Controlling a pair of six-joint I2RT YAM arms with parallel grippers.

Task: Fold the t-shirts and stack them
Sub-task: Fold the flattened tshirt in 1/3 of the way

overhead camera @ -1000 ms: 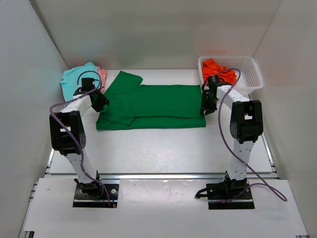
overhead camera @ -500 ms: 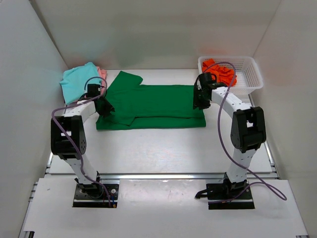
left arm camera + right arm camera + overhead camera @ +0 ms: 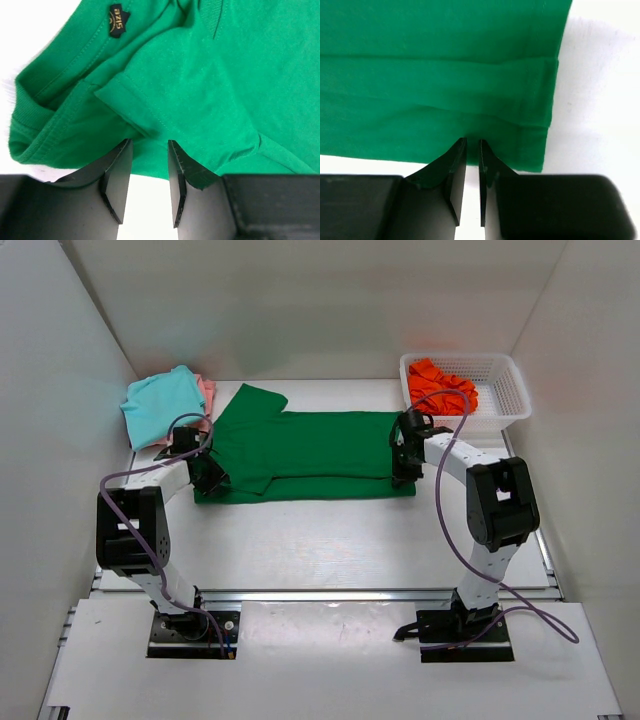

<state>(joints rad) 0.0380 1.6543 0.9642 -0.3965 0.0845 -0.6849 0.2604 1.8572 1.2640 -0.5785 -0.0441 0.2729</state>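
Currently the green t-shirt (image 3: 310, 445) lies spread flat in the middle of the tabletop (image 3: 320, 540), with its collar end toward the left arm and its hem toward the right. The left fingers (image 3: 207, 473) stand parted over the shirt's near edge, by the collar and the folded-in sleeve, and the cloth edge reaches in between their tips. The right fingers (image 3: 402, 456) sit on the near edge close to the hem corner, drawn together to a thin slit. Whether they pinch the cloth cannot be told. Compared with half a second ago, both pairs of fingers have come down the shirt's ends toward its near edge, while the shirt lies as it did. At the far right, a white mesh basket (image 3: 505, 390) holds the crumpled orange t-shirt (image 3: 440, 383). In the far left corner the teal t-shirt (image 3: 158, 405) rests on the pink t-shirt (image 3: 207, 390), apart from the fingers.
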